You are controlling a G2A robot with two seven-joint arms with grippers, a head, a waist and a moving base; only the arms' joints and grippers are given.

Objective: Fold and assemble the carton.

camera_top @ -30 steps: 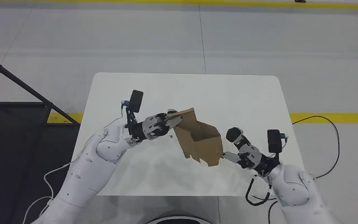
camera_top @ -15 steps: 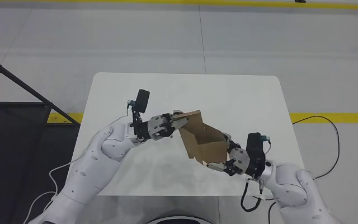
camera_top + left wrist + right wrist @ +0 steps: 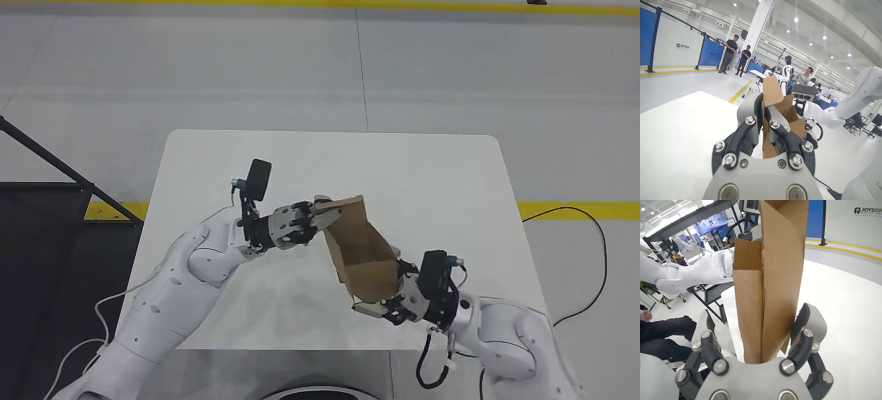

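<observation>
Carton (image 3: 360, 250) sits over the white surface (image 3: 440, 170) between our two hands in the top view. Its long axis runs from the left hand (image 3: 318, 212) at the far upper flap down to the right hand (image 3: 385, 303) at the near end. From the left wrist, we see the fingers (image 3: 778, 115) clenched on a side wall, with the brown box half opened and one flap upright. From the right wrist, our fingers stand apart, released, straddling a corner edge of the opened-out carton. One pad touches it, so we judge the right hand better placed for the next fold.
</observation>
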